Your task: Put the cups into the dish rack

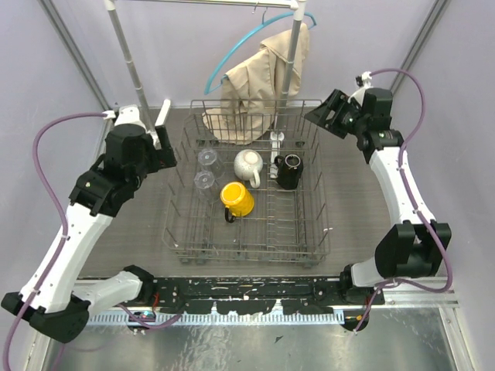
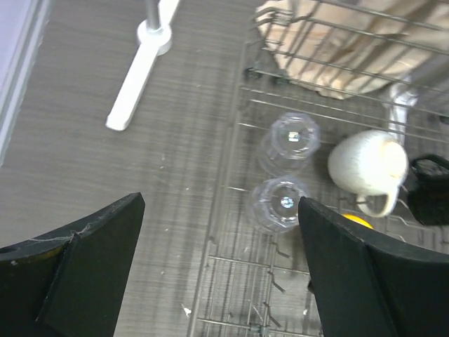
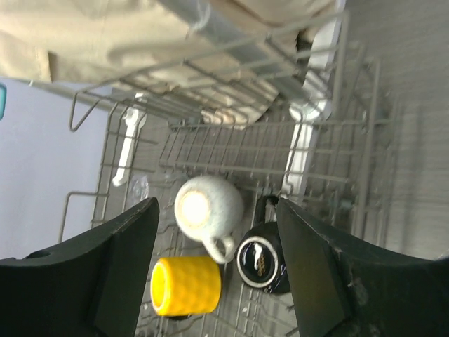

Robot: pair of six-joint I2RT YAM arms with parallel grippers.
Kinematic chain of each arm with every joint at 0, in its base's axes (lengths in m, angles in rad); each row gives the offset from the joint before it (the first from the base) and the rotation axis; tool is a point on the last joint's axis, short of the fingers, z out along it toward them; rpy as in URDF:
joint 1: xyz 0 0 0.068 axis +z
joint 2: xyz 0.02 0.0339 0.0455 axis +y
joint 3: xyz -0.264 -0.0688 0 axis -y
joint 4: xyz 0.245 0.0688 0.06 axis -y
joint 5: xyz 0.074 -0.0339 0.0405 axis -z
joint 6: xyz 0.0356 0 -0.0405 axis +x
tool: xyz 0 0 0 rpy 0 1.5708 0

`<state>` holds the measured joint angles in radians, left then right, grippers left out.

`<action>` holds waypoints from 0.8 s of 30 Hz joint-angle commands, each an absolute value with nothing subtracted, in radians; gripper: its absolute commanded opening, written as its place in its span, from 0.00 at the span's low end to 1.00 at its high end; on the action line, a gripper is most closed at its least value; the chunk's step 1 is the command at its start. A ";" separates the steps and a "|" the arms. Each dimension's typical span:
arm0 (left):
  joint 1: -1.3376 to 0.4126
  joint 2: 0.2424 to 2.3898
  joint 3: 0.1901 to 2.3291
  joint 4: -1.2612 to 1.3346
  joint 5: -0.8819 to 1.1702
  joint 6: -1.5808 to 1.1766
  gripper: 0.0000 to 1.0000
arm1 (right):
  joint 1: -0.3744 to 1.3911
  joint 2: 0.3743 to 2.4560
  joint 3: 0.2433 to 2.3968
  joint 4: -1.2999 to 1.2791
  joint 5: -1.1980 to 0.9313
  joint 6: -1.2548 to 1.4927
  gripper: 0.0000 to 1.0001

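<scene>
Both arms rise from the near edge of the table (image 1: pixel 116 232), and the rack (image 1: pixel 247 257) sits mid-table between them.

Inside the rack, the yellow mug (image 1: pixel 237 199) is nearest. It is left of centre and stands upside down, base toward the left in the right wrist view. Just beyond it, by the rack's left wall, the near tumbler (image 1: pixel 204 180) stands base up, with the far tumbler (image 1: pixel 207 159) just behind it the same way. The white mug (image 1: pixel 247 164) sits at the rack's middle, and the black mug (image 1: pixel 290 171) is just to its right. These two mugs do not touch.

The left gripper (image 2: pixel 219 203) hangs above the table just outside the rack's left wall, level with the tumblers. Its jaws are spread wide and hold nothing. The right gripper (image 3: pixel 216 203) is raised off the rack's far right corner and aims back over the mugs. Its jaws are also apart and empty.

At the far edge a rail (image 1: pixel 130 58) carries a beige garment (image 1: pixel 259 85) on a blue hanger (image 1: pixel 232 54). The garment's hem hangs behind the rack's far wall.

All five cups are in the rack and neither gripper carries one, so I judge the loading done. The yellow mug already stands properly among the tines.
</scene>
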<state>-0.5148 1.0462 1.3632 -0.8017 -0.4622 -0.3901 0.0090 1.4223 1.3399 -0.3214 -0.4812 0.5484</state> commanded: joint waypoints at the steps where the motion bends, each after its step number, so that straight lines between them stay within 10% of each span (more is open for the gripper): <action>1: -0.399 1.091 1.322 -0.854 -0.428 -0.462 0.99 | -0.009 1.489 1.504 -0.379 -0.383 0.443 0.74; 24: 0.004 1.236 1.090 -0.529 -0.356 -0.417 0.98 | -0.155 1.541 1.504 -0.389 -0.330 0.398 0.95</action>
